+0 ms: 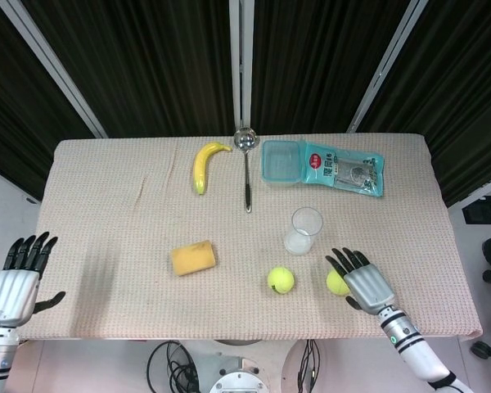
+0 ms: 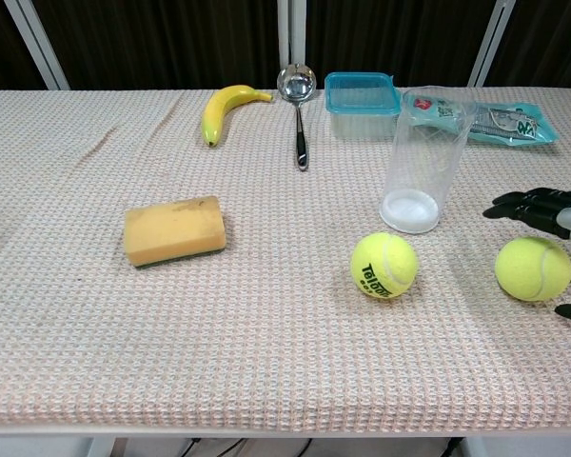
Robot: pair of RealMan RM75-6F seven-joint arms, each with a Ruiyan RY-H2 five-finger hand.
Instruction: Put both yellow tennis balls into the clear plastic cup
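Observation:
Two yellow tennis balls lie near the table's front edge: one (image 1: 281, 280) (image 2: 383, 266) in the middle, the other (image 1: 335, 282) (image 2: 532, 268) to its right. The clear plastic cup (image 1: 304, 231) (image 2: 425, 159) stands upright just behind them, with nothing in it. My right hand (image 1: 365, 282) (image 2: 552, 211) is low at the right side of the right ball with fingers spread, partly hiding it in the head view and holding nothing. My left hand (image 1: 15, 278) stays open off the table's front left corner, seen only in the head view.
A yellow sponge (image 1: 192, 257) lies left of the balls. At the back are a banana (image 1: 203, 164), a metal ladle (image 1: 246, 164), a teal lidded box (image 1: 281, 161) and a teal snack packet (image 1: 344, 170).

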